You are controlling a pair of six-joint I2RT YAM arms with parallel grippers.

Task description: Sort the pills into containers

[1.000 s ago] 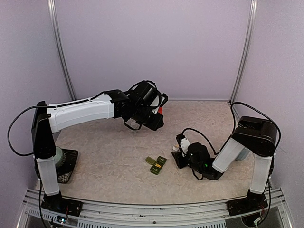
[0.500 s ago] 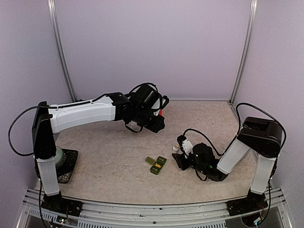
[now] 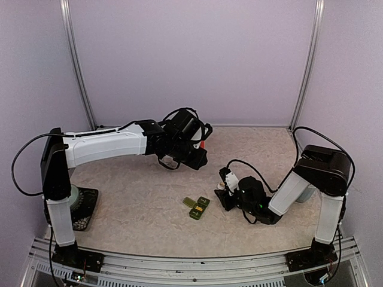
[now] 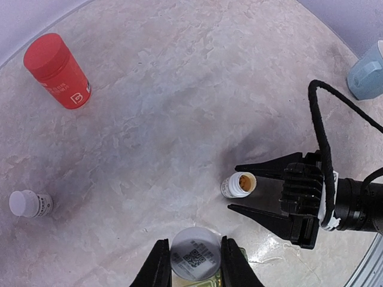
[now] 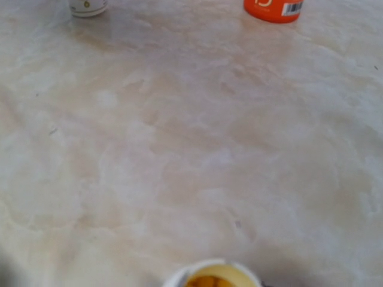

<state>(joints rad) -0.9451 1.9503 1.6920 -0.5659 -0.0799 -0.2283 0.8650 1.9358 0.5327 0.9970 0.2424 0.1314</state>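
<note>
The right gripper (image 4: 234, 188) has its fingers (image 4: 263, 169) spread either side of the open pill bottle (image 4: 238, 184); whether they press it I can't make out. The left gripper (image 4: 192, 264) pinches a small white round thing (image 4: 192, 252). The containers (image 3: 196, 207) lie left of the bottle, apart from both grippers. Orange pills (image 5: 206, 281) sit in the bottle and in an open container, so sorting looks well under way.

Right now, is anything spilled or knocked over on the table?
Nothing is spilled or tipped. The only odd thing: a small bottle stands with no lid, orange pills showing, between the right gripper's open fingers. The red bottle stands upright.
</note>
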